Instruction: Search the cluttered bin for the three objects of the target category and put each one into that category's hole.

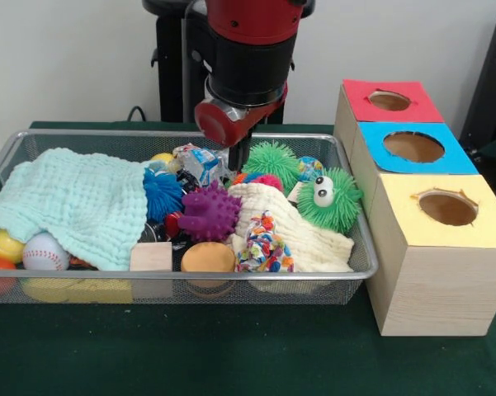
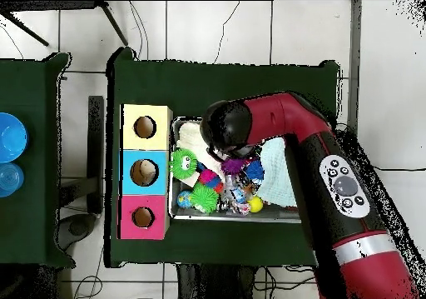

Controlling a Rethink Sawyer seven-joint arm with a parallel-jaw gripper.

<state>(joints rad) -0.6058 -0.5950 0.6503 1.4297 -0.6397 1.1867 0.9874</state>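
Where the tool (image 1: pixel 238 157) descends, grip unclear, a crinkly blue-red packet (image 1: pixel 200 162) glints.

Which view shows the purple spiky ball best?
Front view: the purple spiky ball sits unobstructed mid-bin, spikes clear. Overhead shows only a purple sliver at the arm's edge.
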